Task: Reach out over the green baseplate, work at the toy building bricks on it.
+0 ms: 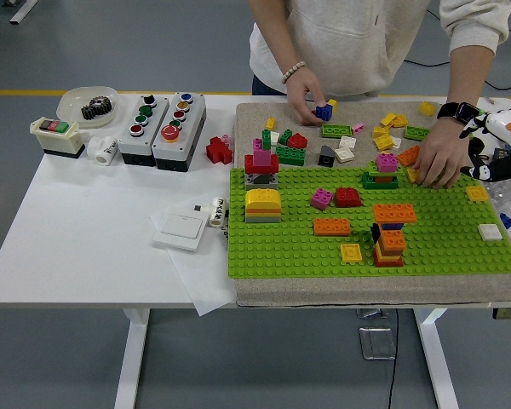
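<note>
A single head view looks from high on the robot's side, forward and down over the white table (94, 247). Its near edge runs along the bottom; a person (341, 43) stands at the far side. No second view overlaps it.

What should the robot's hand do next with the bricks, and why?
Probably wait at the edge. The robot's right hand sits at the far right of the table, and a person's hand is down on the green baseplate right beside it, by the yellow and orange bricks. Reaching in now could bump that hand.
</note>
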`<act>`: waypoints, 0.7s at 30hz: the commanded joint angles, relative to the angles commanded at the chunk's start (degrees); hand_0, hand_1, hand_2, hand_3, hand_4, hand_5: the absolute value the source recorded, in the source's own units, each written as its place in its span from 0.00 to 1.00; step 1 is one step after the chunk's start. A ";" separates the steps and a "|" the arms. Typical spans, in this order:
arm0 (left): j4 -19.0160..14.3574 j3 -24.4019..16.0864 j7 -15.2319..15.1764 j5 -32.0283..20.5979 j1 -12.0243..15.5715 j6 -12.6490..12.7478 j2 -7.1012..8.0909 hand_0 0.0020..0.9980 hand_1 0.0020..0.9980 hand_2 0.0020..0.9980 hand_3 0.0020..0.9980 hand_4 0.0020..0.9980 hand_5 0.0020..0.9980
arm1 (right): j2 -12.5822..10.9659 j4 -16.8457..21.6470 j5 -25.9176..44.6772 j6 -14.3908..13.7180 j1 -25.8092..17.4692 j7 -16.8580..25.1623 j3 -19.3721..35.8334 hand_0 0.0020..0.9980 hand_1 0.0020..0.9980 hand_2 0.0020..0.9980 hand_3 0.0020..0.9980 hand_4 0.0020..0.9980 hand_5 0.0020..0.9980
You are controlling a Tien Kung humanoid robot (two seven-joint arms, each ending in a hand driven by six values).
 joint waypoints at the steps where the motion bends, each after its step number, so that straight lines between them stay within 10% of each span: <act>1: -0.01 -0.01 0.00 0.03 -0.01 -0.02 0.01 0.55 0.63 0.69 0.61 0.65 0.73 | 0.00 -0.09 0.04 0.00 -0.06 0.00 0.10 0.65 0.69 0.74 0.69 0.83 0.43; 21: -0.13 0.07 0.14 0.20 -0.31 -0.02 0.07 0.55 0.62 0.69 0.61 0.64 0.73 | -0.01 -0.25 0.24 0.01 -0.33 0.06 0.71 0.65 0.68 0.74 0.68 0.82 0.43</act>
